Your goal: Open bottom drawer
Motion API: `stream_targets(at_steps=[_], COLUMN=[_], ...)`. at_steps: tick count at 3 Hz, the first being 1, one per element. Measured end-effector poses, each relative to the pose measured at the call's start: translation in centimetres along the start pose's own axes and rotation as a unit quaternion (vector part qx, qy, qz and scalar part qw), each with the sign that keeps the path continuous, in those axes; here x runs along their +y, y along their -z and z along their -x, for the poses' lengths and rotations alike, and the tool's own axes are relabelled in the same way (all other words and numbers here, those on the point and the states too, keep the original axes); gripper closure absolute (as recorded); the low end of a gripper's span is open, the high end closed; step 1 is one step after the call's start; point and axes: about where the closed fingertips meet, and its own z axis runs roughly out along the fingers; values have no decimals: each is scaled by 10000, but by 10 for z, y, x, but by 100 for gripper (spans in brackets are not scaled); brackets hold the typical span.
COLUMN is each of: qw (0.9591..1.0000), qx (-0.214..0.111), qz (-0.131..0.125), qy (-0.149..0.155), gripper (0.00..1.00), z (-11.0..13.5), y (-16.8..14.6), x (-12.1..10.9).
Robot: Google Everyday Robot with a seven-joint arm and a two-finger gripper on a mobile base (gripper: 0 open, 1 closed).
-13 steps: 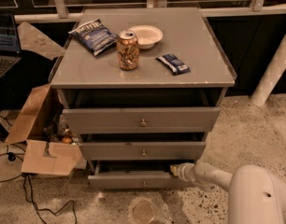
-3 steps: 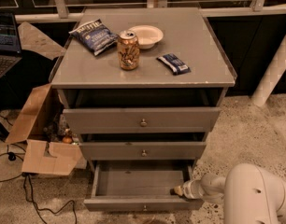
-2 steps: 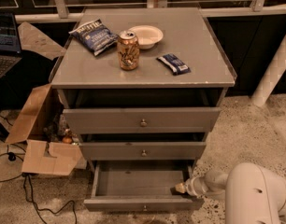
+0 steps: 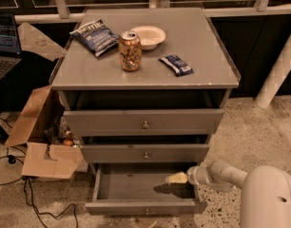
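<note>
Claw up out of bottom drawer; arm level

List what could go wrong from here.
The end effector hovers above the bottom drawer, at its right end, below the middle drawer; lifting straight up may strike that front. The bottom drawer is already well out, so pulling more might drop it. A jolt to the cabinet could tip the can on top.
</note>
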Motion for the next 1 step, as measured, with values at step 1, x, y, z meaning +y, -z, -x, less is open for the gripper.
stream_targets(at_steps=[1], qw=[10000], qx=[0], qz=[0], qy=[0], gripper=[0], z=[0], y=[0], x=[0])
